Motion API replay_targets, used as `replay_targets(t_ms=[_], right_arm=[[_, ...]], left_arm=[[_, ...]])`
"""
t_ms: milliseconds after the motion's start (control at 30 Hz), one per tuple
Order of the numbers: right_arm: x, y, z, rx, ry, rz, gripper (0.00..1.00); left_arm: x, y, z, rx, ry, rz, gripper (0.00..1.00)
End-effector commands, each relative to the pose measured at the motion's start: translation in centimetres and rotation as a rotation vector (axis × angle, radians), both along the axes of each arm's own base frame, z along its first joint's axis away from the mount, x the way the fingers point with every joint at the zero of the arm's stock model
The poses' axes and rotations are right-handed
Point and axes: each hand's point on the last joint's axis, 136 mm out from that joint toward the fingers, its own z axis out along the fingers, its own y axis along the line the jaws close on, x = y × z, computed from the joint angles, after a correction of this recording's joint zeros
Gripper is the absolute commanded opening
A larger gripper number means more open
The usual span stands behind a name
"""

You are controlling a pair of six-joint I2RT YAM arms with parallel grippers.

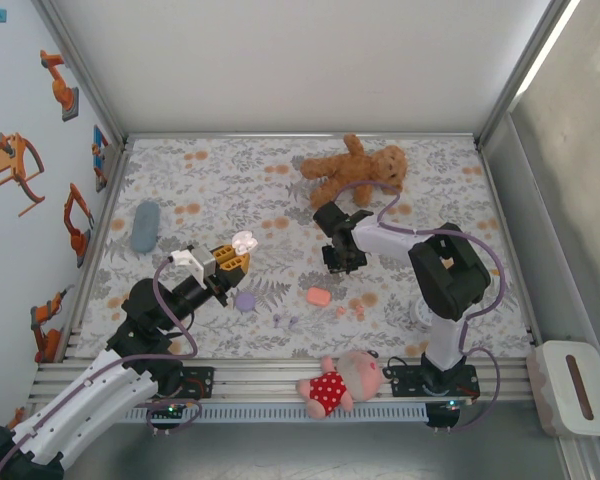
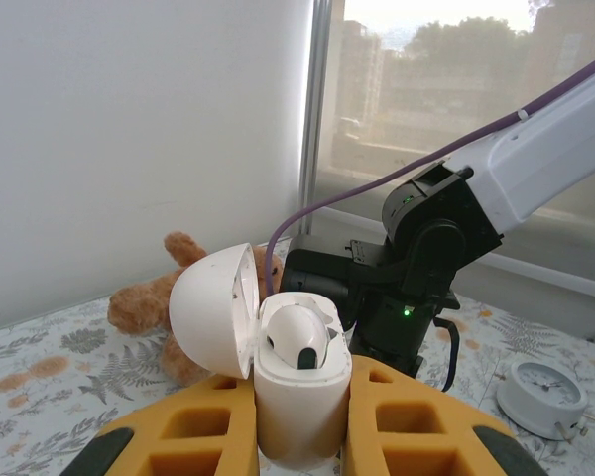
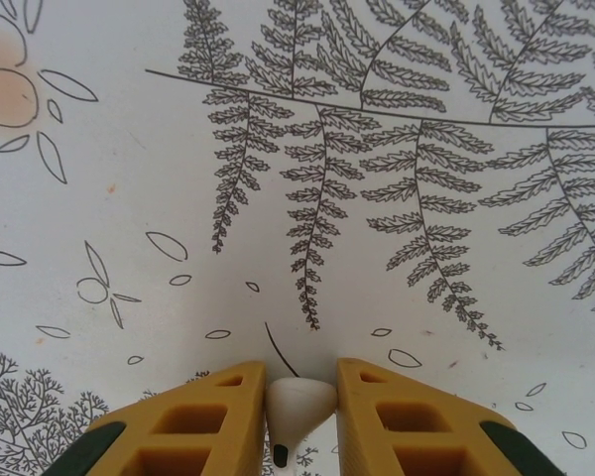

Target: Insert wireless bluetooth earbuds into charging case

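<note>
The left jaws clamped the open white plastic charging case, one white bud seated; the right jaws pinched a small white earbud, next needing alignment over the case.

The left arm and the right arm are built of glossy white tube links joined by boxy black motor housings, with a thin lilac cable looping along each. Their honeycombed yellow-orange plastic fingers have dark green patches behind the tips. One black joint shows a small green light.
</note>
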Motion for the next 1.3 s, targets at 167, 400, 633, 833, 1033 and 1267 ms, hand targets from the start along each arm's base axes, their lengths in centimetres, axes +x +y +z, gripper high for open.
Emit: replay_targets(t_ms=[167, 400, 633, 833, 1033, 1267], right_arm=[[0.5, 0.6, -0.6, 0.024, -0.006, -0.018, 0.21], [0.8, 0.5, 0.6, 0.033, -0.038, -0.018, 0.20], [1.2, 0.4, 2.2, 0.044, -0.081, -0.017, 0.20], [1.7, 0.6, 4.9, 0.079, -0.145, -0.016, 0.20], [2.2, 1.4, 9.0, 0.159, -0.230, 0.011, 0.20], [2.3, 3.1, 15.8, 0.305, -0.361, 0.063, 0.20]], left_arm=[[-0.3, 0.2, 0.7, -0.016, -0.023, 0.001, 0.00], [-0.2, 0.1, 0.4, -0.012, -0.011, -0.002, 0.00], [-0.1, -0.1, 0.0, -0.023, 0.004, -0.007, 0.00], [0.2, -0.5, -0.2, -0.032, 0.010, -0.016, 0.00], [0.6, -1.0, -0.1, -0.035, 0.012, -0.024, 0.00], [1.2, -1.7, 0.2, -0.046, 0.006, -0.030, 0.00]])
